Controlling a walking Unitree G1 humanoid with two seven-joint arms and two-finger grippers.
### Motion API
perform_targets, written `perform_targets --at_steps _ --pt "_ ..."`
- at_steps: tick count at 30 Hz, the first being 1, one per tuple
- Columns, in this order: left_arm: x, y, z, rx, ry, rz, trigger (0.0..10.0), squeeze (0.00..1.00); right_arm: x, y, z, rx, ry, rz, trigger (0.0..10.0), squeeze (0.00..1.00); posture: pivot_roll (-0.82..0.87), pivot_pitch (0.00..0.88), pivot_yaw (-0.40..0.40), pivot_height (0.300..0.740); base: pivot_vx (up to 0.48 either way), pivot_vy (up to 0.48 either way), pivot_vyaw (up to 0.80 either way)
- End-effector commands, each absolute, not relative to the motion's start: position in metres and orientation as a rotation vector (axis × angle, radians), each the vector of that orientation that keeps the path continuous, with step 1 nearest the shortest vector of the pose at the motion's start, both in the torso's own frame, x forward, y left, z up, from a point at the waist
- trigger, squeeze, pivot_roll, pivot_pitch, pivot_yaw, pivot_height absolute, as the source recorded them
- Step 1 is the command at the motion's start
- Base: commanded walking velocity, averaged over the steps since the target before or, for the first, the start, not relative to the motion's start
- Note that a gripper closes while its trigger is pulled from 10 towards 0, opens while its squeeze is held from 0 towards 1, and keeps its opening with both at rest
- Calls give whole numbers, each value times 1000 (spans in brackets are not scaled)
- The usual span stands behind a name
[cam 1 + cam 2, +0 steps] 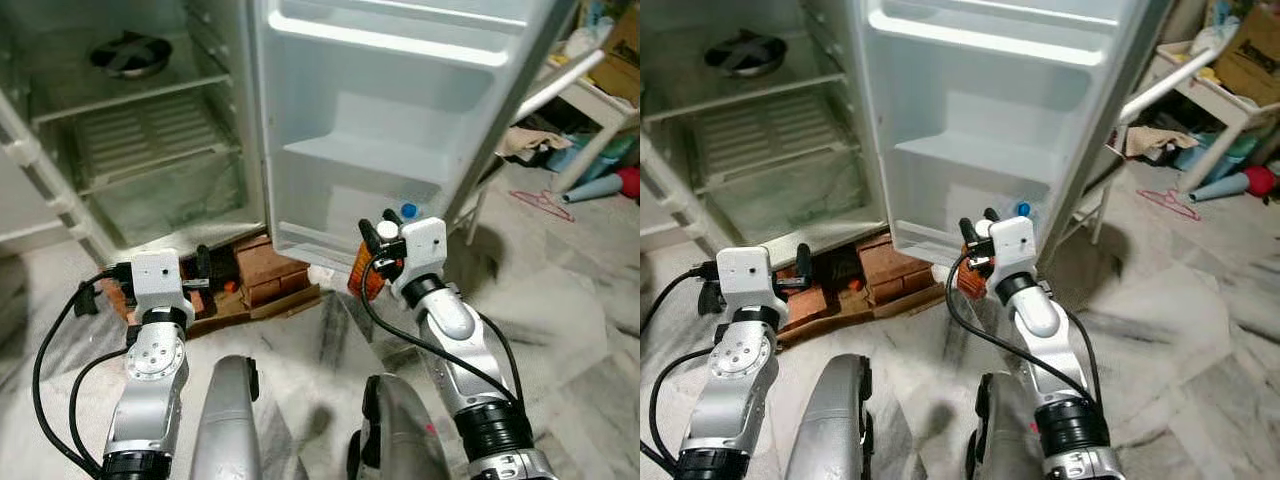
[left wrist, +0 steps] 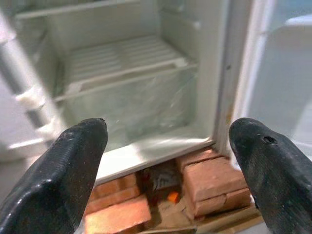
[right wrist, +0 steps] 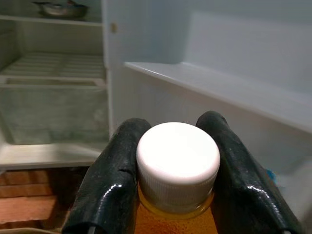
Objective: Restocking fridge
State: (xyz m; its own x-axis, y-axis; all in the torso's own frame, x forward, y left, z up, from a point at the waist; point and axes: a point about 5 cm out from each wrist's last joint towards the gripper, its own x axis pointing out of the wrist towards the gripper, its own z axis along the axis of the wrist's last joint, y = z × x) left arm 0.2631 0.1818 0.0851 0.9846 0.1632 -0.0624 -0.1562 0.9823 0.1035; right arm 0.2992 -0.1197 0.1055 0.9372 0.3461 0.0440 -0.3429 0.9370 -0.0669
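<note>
Two silver arms reach toward an open fridge (image 1: 150,150). The right claw (image 3: 176,161) is clenched on the neck of an orange bottle (image 3: 175,214) with a white cap (image 3: 178,158), held just before the fridge door's (image 1: 400,100) lowest shelf (image 1: 365,157). The left claw (image 2: 165,165) is released, fingers spread wide, low before the fridge body. Bricks (image 2: 209,183) prop up the fridge. A dark bowl (image 1: 128,55), possibly metal, sits on an upper shelf. A blue-capped item (image 1: 408,211) sits in the door.
</note>
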Motion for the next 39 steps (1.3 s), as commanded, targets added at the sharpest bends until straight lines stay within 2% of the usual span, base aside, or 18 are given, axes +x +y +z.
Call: perform_targets --at_steps 1,39 --pt "264 179 88 111 59 146 10000 0 303 -121 115 -57 -99 351 10000 0 61 105 -37 626 319 0 0" --pt "263 178 86 108 65 143 10000 0 300 -114 112 -44 -94 382 10000 0 65 120 -36 626 321 19 0"
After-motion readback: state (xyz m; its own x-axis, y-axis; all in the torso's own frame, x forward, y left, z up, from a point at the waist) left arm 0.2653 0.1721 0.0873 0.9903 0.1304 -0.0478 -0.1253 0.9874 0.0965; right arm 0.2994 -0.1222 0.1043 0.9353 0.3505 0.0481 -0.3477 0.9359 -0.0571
